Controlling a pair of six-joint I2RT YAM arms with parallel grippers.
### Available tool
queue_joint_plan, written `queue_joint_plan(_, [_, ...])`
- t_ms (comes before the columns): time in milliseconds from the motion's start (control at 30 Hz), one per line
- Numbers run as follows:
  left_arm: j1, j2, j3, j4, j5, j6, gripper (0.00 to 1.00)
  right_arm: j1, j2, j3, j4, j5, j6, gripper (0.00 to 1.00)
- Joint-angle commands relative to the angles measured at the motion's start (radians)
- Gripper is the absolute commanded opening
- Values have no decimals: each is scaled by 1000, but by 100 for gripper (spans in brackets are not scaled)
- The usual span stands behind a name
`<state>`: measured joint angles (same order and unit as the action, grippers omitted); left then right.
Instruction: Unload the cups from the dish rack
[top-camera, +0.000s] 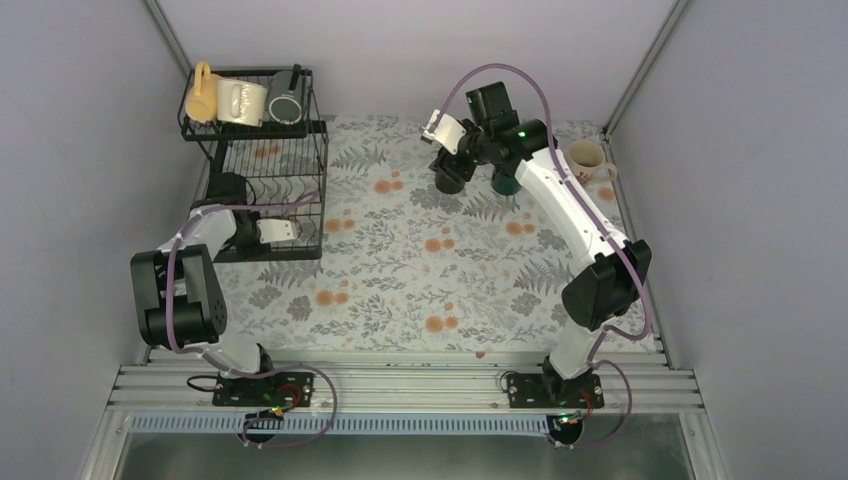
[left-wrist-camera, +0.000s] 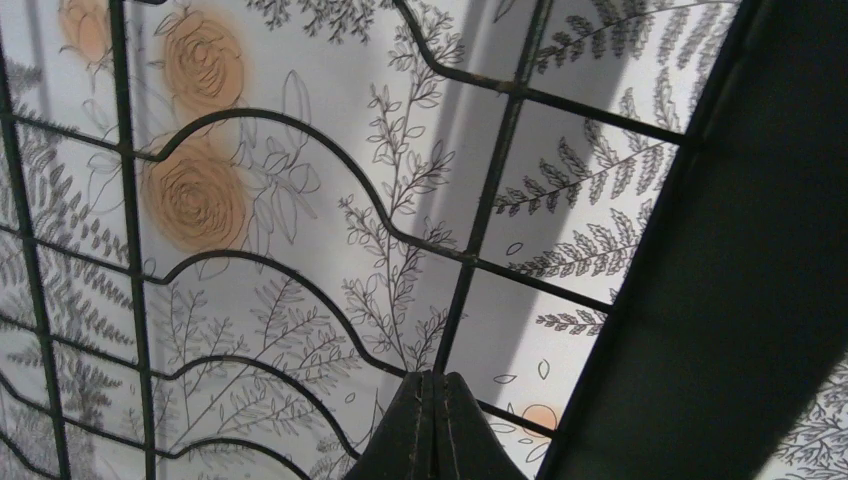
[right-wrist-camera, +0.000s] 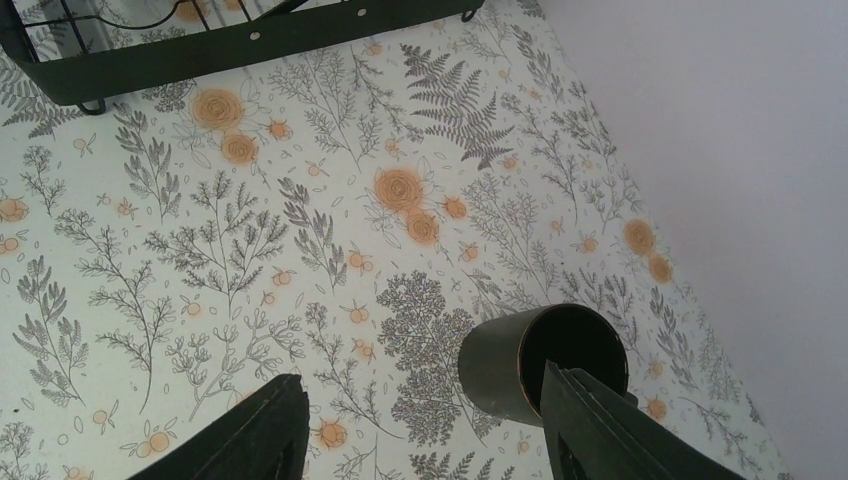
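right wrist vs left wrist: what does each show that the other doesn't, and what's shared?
Right wrist only: a dark ceramic mug standing upright, mouth up, on the cloth close to one finger of the open right gripper; a plain pale wall.
Left wrist only: a close-up through the wavy wires of the black wire dish rack, with the left gripper shut on nothing.
Both: the rack (only its base edge in the right wrist view) and the floral tablecloth.

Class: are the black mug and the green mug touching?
Apart: the top view shows flowered tablecloth between the black mug and the green mug.
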<state>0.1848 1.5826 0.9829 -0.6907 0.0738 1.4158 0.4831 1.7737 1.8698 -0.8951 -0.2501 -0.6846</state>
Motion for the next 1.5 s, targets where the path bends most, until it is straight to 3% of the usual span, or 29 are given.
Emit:
queue_joint_plan(0, [-5,-48,-57,-48,-38,71,2,-3,-22,-2,20,-11,17,61])
queue_joint_plan(300, [-21,-167,-166,-174,-46,165,2,-2,-22,6,13,-26,24,61])
queue_joint_plan(833, [-49,-195,-306,-310,-102,148,3,-3,-55,-25,7,-28,22,62])
queue_joint_plan(1333, [-97,-436,-314,-555,-41,128,2,-3,-80,-72,23,-43,28,62])
queue_joint_plan(1467, [-99,-458,-218,-609,16,122,2,-4,-82,-76,27,-43,31,62])
